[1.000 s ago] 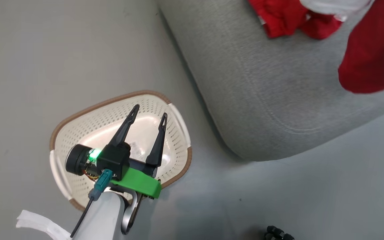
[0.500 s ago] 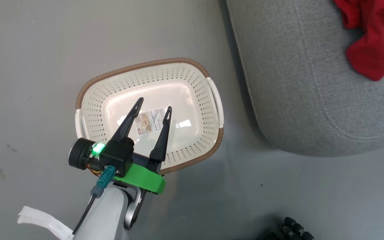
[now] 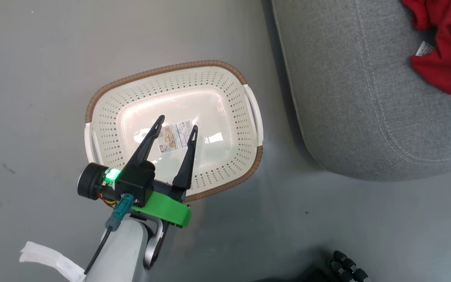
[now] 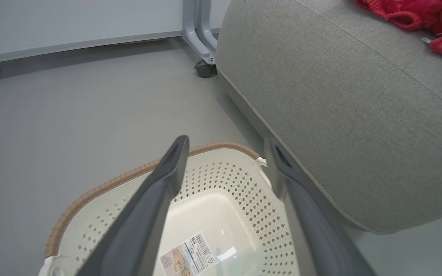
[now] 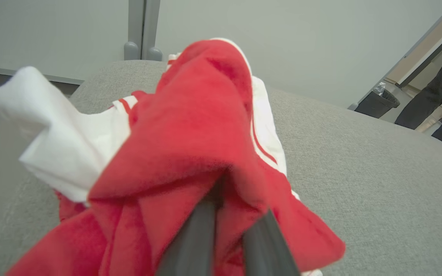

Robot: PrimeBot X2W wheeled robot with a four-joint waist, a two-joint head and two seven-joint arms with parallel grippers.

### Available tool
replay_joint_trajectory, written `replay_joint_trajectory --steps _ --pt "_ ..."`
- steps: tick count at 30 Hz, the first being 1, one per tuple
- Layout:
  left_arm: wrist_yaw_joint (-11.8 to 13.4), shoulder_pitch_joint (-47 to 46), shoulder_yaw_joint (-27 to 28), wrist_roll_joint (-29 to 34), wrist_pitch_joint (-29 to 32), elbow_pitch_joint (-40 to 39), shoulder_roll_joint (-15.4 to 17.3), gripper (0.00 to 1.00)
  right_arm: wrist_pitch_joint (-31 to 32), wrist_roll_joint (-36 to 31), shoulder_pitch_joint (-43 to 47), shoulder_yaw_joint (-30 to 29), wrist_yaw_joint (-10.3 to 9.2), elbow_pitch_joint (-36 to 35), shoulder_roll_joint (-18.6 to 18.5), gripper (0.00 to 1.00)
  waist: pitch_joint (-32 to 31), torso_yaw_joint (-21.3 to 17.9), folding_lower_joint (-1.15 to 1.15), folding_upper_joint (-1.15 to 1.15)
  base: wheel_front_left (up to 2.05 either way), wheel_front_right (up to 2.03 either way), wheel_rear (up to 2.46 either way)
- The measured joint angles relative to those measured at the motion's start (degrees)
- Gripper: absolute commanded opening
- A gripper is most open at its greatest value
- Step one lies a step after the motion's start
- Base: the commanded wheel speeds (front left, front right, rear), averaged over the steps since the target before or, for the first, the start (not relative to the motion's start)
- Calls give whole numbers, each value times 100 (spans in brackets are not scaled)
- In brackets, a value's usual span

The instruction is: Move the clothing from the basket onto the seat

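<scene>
Our right gripper (image 5: 230, 218) is pinched tight on the clothing (image 5: 190, 126), holding the bundle right at the seat (image 5: 359, 172), probably so it lands there once we let go. Our left gripper (image 3: 176, 123) hangs spread and empty over the basket (image 3: 163, 70), nothing left inside but its sticker. In the head view the clothing sits at 2 o'clock from the basket.

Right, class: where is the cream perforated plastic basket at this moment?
In the head view the cream perforated plastic basket sits on the grey floor, left of the large grey fabric seat, under the left gripper, whose jaws stand open.
</scene>
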Motion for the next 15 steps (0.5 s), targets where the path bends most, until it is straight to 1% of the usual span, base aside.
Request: replay_joint_trajectory --steps 1,8,11,15 --pt "-3 -1 2 4 1 7 0 100 0 23 1 15 0 0 -7 100 -26 -14 0 0 0 0 0" --pt "-30 2 -8 -74 1 56 0 100 0 110 179 220 -1 58 -111 100 -316 -88 0 0 0 0 0" --pt "-26 14 -49 -185 1 84 0 100 0 76 408 479 0 -170 -207 100 -523 -107 -1 0 0 0 0" --pt "4 94 -126 -322 1 73 0 100 0 29 718 559 0 -521 -339 100 -808 -125 -1 0 0 0 0"
